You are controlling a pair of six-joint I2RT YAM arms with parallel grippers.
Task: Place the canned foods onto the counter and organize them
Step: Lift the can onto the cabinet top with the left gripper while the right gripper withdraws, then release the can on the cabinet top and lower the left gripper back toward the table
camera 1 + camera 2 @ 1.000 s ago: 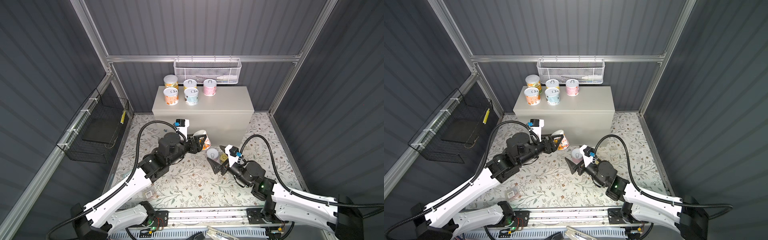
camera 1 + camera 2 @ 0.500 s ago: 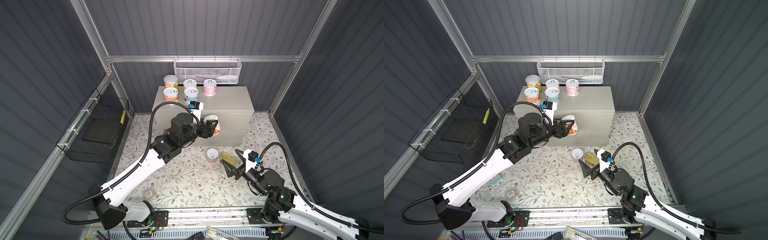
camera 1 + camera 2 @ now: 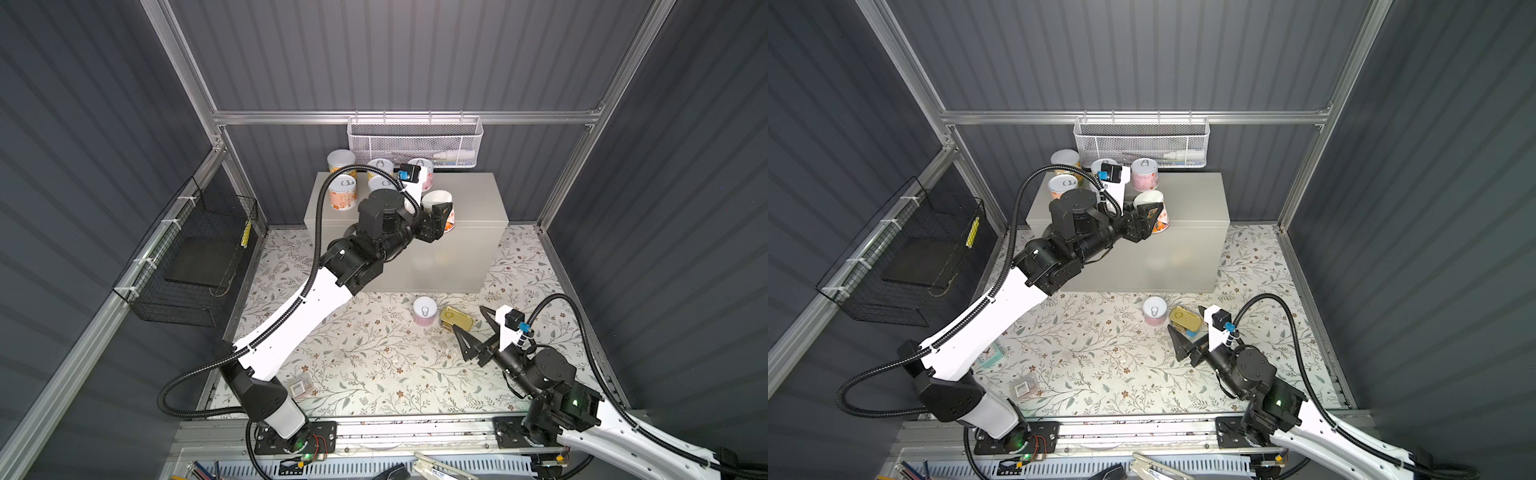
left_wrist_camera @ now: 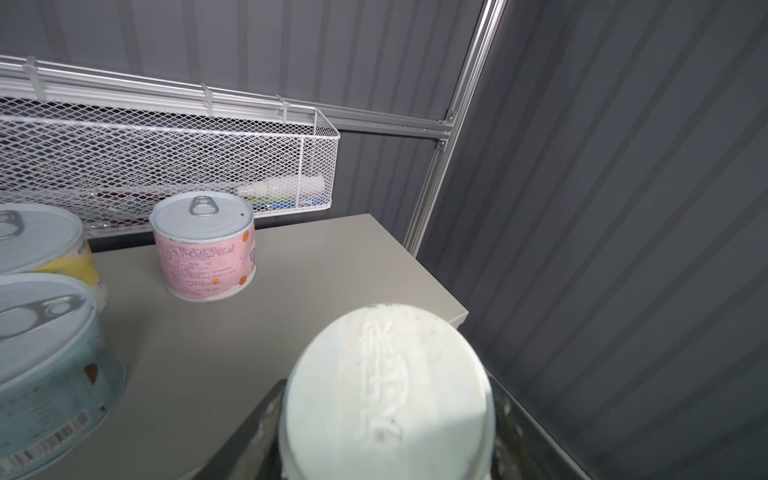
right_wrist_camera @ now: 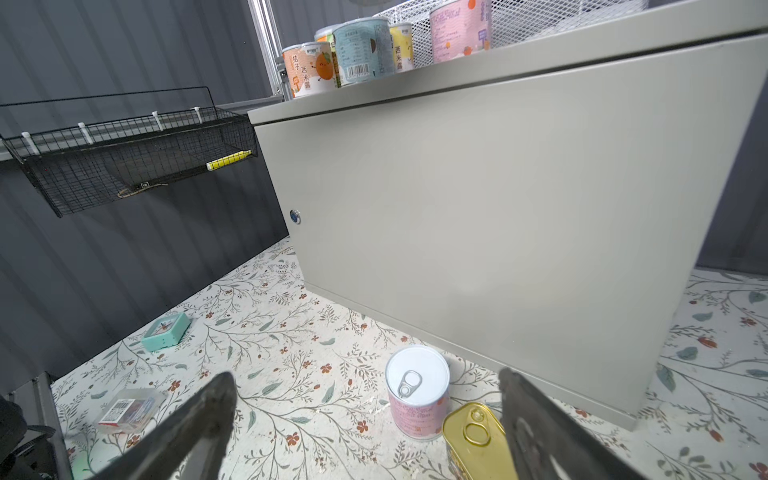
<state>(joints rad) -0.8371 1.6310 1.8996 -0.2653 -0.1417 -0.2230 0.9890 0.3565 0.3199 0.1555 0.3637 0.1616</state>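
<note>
worktop (image 3: pixel 469 199) plain beige-grey. floor mat (image 3: pixel 374 361) off-white, leafy vine print, small red-brown flowers. pink can (image 5: pixel 417 399) on mat, white lid; gold tin (image 5: pixel 473 436). held can (image 3: pixel 436 201) white top, label orange-ish i think, mostly hidden. orange can (image 5: pixel 309 68), blue can (image 5: pixel 363 45), yellow can (image 5: pixel 401 43), second pink can (image 4: pixel 205 249). white mesh basket (image 3: pixel 415 141), black wire basket (image 3: pixel 187 266).

White shells, black joints on left arm (image 3: pixel 299 320), right arm (image 3: pixel 631 442). Black corrugated cable (image 3: pixel 319 216) on each. Black triangular fingers (image 3: pixel 465 343) on right gripper (image 3: pixel 467 317). Blue plug (image 3: pixel 402 174) at each wrist camera (image 3: pixel 411 170).
</note>
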